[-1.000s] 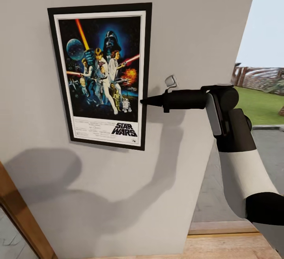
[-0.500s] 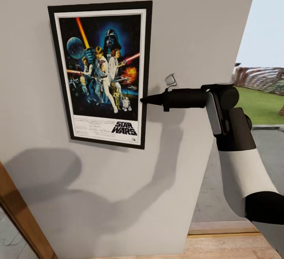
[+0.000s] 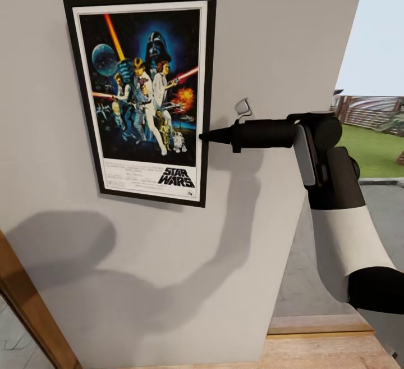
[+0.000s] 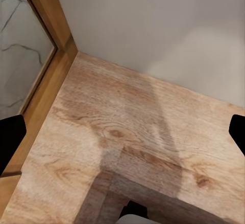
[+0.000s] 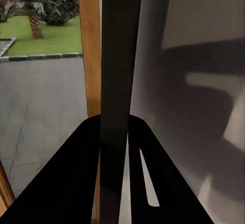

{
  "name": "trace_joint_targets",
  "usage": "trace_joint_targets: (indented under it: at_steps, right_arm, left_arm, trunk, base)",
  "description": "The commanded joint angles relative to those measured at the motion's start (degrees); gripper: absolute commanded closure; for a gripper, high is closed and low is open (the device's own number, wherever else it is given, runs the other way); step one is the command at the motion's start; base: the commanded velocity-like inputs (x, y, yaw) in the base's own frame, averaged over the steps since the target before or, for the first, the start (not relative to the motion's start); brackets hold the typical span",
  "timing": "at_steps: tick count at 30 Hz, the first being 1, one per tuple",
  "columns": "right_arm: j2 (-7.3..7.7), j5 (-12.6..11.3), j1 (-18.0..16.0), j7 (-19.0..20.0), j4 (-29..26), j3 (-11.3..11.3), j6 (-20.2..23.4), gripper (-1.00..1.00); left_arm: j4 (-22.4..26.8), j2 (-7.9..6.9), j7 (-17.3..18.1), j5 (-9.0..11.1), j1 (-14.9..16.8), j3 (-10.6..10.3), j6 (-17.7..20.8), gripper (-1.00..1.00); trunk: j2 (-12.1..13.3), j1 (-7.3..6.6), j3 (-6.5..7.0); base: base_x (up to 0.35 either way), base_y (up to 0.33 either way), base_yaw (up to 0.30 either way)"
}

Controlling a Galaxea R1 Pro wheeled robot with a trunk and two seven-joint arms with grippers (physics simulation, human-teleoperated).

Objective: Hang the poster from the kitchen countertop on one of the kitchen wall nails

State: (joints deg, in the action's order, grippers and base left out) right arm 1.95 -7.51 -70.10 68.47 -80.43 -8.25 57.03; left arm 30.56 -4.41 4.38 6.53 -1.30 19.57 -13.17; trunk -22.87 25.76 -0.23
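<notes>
the poster (image 3: 143,96) is held just off the pale grey wall (image 3: 280,32), slightly tilted. the right gripper (image 3: 205,136) pinches its right frame edge, fingers clenched on the black frame (image 5: 120,81) in the right wrist view. the left gripper's dark fingers (image 4: 11,137) stand apart, released, over the light wood floor (image 4: 127,147), apparently near a wooden door frame (image 4: 48,14).

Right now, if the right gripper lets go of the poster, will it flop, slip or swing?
Probably stiff: the poster stays flat while the right gripper pinches only its side edge. It is held slightly askew just off the wall, so it may swing or slide down. No nail is visible.
</notes>
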Motion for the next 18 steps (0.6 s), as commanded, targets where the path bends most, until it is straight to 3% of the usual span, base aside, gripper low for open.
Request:
trace_joint_targets:
  at_steps: [1, 18]
  right_arm:
    - [0.05, -0.49, -0.05, 0.00, 0.03, -0.07, 0.53, 1.00]
    - [0.12, -0.49, -0.12, -0.01, 0.01, -0.10, 0.53, 1.00]
  left_arm:
    - [0.03, 0.01, 0.46, 0.59, -0.02, 0.12, -0.01, -1.00]
    - [0.03, 0.01, 0.46, 0.59, -0.02, 0.12, -0.01, -1.00]
  trunk:
    - [-0.04, 0.02, -0.02]
    - [-0.04, 0.02, -0.02]
  base:
    - [0.000, 0.000, 0.000]
    - [0.000, 0.037, 0.000]
